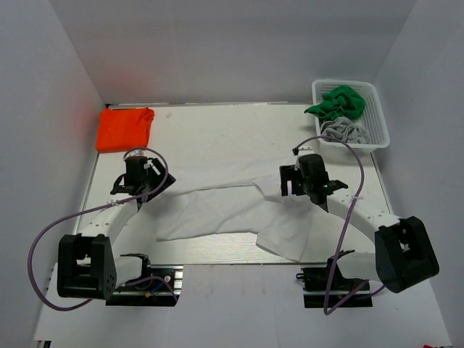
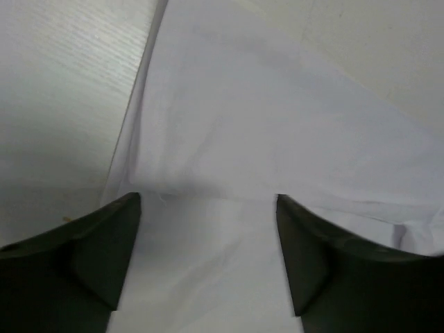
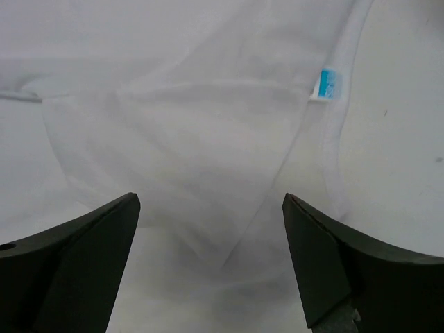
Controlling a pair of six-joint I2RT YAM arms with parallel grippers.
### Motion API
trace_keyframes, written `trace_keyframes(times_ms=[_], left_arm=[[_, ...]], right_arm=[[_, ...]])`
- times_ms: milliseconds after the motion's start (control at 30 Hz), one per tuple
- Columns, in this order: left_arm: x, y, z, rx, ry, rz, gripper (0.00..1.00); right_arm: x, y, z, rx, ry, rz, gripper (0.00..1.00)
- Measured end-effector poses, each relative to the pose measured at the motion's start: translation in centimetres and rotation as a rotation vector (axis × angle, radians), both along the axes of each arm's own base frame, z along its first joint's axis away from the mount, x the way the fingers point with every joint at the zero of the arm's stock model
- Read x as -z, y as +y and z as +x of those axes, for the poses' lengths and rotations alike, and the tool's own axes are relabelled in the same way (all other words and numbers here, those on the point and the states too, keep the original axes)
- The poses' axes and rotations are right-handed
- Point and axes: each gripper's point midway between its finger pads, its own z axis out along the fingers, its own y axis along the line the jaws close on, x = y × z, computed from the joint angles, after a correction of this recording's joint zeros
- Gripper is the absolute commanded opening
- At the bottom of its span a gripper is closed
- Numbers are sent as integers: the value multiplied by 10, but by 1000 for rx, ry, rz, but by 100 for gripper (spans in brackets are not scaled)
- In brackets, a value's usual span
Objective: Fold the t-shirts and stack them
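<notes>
A white t-shirt (image 1: 232, 210) lies crumpled across the middle of the table, one end hanging toward the near edge. My left gripper (image 1: 147, 185) hovers over its left end, jaws open, with the cloth (image 2: 263, 125) lying slack below the fingertips (image 2: 208, 201). My right gripper (image 1: 297, 185) is over the shirt's right end, open wide (image 3: 211, 201) above the cloth (image 3: 187, 118), near a blue neck label (image 3: 327, 84). A folded orange t-shirt (image 1: 125, 129) rests at the back left. A green t-shirt (image 1: 336, 101) and a grey one (image 1: 343, 130) lie bunched in the basket.
The white mesh basket (image 1: 380, 122) stands at the back right corner. White walls close in the table on the left, back and right. Purple cables loop beside both arm bases.
</notes>
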Motion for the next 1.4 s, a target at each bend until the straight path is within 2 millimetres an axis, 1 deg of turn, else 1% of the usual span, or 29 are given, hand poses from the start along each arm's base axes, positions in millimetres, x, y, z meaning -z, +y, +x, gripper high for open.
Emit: trace_keyframes(times_ms=[67,133,233,333,367,433,500,567,633,733,800,900,967,1133,1300,1367,1400], left_arm=[[0,0,-9,-25,24,-13,100],[-4,1,-16,-48,29,-22,100],[-18,2,-16,-66,3,-28,100],[-39,0,-4,-63,-46,-37,100],[-45,-2,3,-58,-66,-43,100],[-50,-7,16,-44,-83,-56,100],[-44,-11,30,-31,-68,-61,100],[-27,-14,40,-21,-21,-59,100],[-6,-16,47,-15,40,-54,100],[26,-17,51,-10,124,-48,100],[41,-17,53,-9,167,-41,100],[36,-17,76,-17,143,-34,100],[41,-15,91,-29,150,-22,100],[41,-12,128,-51,129,-1,100],[38,-12,180,-63,90,4,100],[36,-12,194,-61,78,6,100],[35,-12,198,-60,74,11,100]], right_arm=[[7,1,-17,-7,43,17,90],[5,4,-27,-14,59,39,90],[-13,10,-28,-31,20,90,90],[-31,18,-19,-33,-24,133,90],[-36,21,-13,-29,-37,146,90],[-44,28,0,-11,-44,168,90],[-43,34,15,13,-35,175,90],[-35,38,31,46,-7,168,90],[-23,39,43,78,27,150,90],[1,40,56,120,92,122,90],[17,39,62,145,139,105,90],[38,37,73,177,201,83,90],[49,38,85,195,234,80,90],[48,42,132,223,210,99,90],[45,42,183,252,164,118,90],[43,42,193,242,148,118,90],[43,43,194,231,145,115,90]])
